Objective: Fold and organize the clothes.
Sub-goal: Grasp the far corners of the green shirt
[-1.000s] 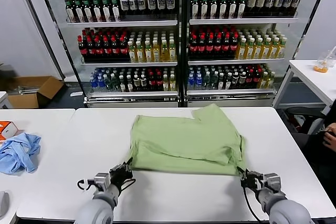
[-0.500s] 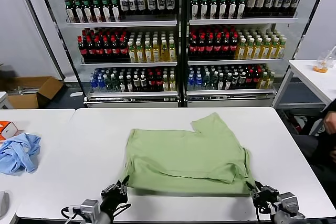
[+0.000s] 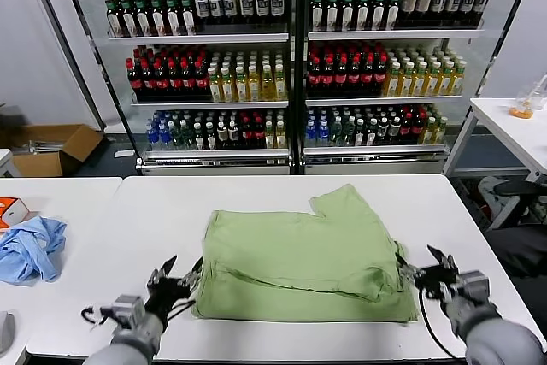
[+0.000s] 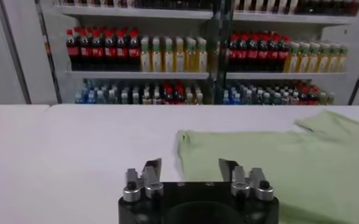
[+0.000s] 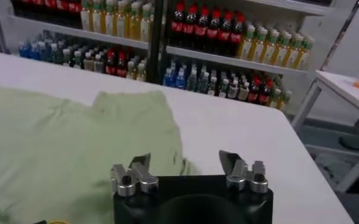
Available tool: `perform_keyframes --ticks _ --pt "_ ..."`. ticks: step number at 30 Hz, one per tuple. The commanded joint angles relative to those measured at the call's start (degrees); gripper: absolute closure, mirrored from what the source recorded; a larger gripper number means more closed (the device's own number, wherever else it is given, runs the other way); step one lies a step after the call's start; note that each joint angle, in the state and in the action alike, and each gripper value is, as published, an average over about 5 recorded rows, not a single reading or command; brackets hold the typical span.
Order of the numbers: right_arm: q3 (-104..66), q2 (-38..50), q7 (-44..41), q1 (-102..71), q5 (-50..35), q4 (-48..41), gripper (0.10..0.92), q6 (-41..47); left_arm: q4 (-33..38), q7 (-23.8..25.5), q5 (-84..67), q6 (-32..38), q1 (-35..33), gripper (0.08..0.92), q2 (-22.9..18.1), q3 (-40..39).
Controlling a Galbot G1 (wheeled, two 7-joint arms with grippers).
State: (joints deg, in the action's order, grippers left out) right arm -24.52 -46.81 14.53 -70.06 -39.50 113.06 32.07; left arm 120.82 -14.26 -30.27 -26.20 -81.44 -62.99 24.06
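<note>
The light green T-shirt (image 3: 303,262) lies folded on the white table (image 3: 154,220), plain side up, one sleeve sticking out toward the far right. Its print is hidden. My left gripper (image 3: 178,276) is open and empty, just off the shirt's near left corner. My right gripper (image 3: 429,264) is open and empty, just off the shirt's near right edge. The shirt also shows in the left wrist view (image 4: 289,164), ahead of the open left gripper (image 4: 190,168). In the right wrist view the shirt (image 5: 57,146) lies ahead of the open right gripper (image 5: 185,161).
A crumpled light blue garment (image 3: 30,248) and an orange box (image 3: 10,209) lie at the table's far left. A glass-door fridge (image 3: 295,57) full of bottles stands behind the table. Another white table (image 3: 513,126) stands at the right.
Both grippers have let go of the shirt's near corners and opened. The shirt's near edge was drawn toward me and now lies flat on the table.
</note>
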Motion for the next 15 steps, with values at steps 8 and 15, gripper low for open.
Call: perform_keyframes --ticks 8,15 --pt "22.4 -7.52 -0.42 37.25 -1.37 -31.32 0.203 0.59 -31.68 -0.65 -3.45 -3.27 35.33 0.185 -0.33 -15.4" --pt "25.71 -12.08 -1.4 42.91 -1.26 -38.86 0.203 0.91 -37.08 -0.43 -3.08 -3.16 39.79 0.177 -2.89 -17.62"
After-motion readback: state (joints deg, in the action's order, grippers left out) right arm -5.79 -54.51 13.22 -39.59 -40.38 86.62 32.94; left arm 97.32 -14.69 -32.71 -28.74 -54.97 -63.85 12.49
